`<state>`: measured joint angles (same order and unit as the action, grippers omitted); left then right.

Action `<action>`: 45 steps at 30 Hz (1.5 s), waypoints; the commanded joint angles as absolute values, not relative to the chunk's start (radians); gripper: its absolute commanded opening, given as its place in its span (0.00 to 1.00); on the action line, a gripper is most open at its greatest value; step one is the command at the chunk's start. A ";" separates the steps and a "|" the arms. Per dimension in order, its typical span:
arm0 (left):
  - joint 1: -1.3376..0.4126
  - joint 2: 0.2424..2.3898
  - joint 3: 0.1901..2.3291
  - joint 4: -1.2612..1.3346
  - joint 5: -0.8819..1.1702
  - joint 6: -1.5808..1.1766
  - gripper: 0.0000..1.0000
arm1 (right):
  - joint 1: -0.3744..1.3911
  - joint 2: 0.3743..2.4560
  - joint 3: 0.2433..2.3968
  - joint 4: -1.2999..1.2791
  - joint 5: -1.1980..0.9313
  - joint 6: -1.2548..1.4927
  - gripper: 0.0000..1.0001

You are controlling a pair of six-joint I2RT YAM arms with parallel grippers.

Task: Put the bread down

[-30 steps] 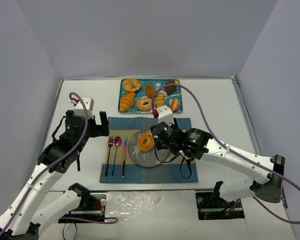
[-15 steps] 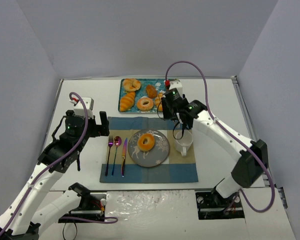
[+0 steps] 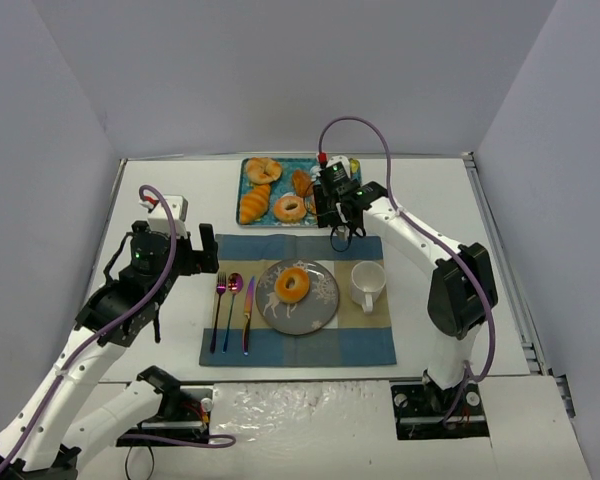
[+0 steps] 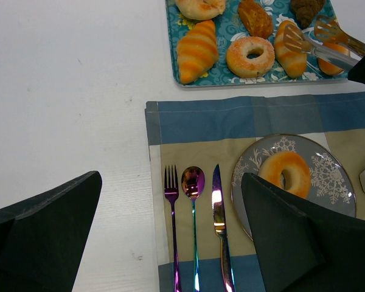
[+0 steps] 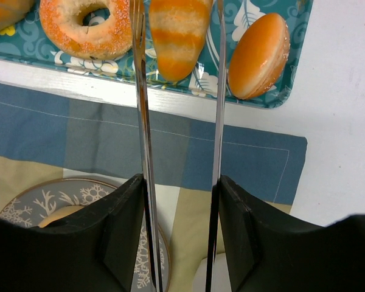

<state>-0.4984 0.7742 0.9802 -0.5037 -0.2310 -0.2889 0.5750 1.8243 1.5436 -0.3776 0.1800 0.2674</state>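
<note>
A round ring-topped bun (image 3: 293, 285) lies on the grey snowflake plate (image 3: 320, 305); it also shows in the left wrist view (image 4: 286, 173). My right gripper (image 3: 335, 215) is shut on metal tongs (image 5: 141, 121). The tongs' arms stand apart, one on each side of a long ridged orange roll (image 5: 176, 36) in the teal tray (image 5: 274, 100). A second ridged roll (image 4: 196, 52) lies at the tray's left. My left gripper (image 3: 205, 255) is open and empty, above the placemat's left edge by the cutlery.
The tray also holds a pale glazed ring donut (image 5: 85, 24), an oval bun (image 5: 258, 55), a dark croissant (image 4: 307, 9) and other pastries. On the blue and tan placemat (image 3: 280, 350) are a fork, spoon and knife (image 3: 233, 310) and a white cup (image 3: 365, 285).
</note>
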 commanded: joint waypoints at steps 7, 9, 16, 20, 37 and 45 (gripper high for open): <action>-0.508 0.773 1.009 -0.458 -0.245 -0.276 0.97 | 0.563 1.850 1.590 -0.338 0.172 0.249 0.45; -0.508 0.773 1.009 -0.458 -0.245 -0.276 0.97 | 0.562 1.858 1.589 -0.337 0.168 0.247 0.45; -0.508 0.775 1.009 -0.458 -0.247 -0.276 0.97 | 0.558 1.879 1.577 -0.327 0.154 0.251 0.45; -0.508 0.776 1.009 -0.457 -0.247 -0.276 0.97 | 0.556 1.882 1.558 -0.318 0.158 0.256 0.45; -0.508 0.781 1.009 -0.457 -0.247 -0.278 0.97 | 0.545 1.892 1.531 -0.310 0.167 0.260 0.33; -0.508 0.781 1.009 -0.458 -0.246 -0.278 0.97 | 0.544 1.839 1.517 -0.310 0.187 0.261 0.07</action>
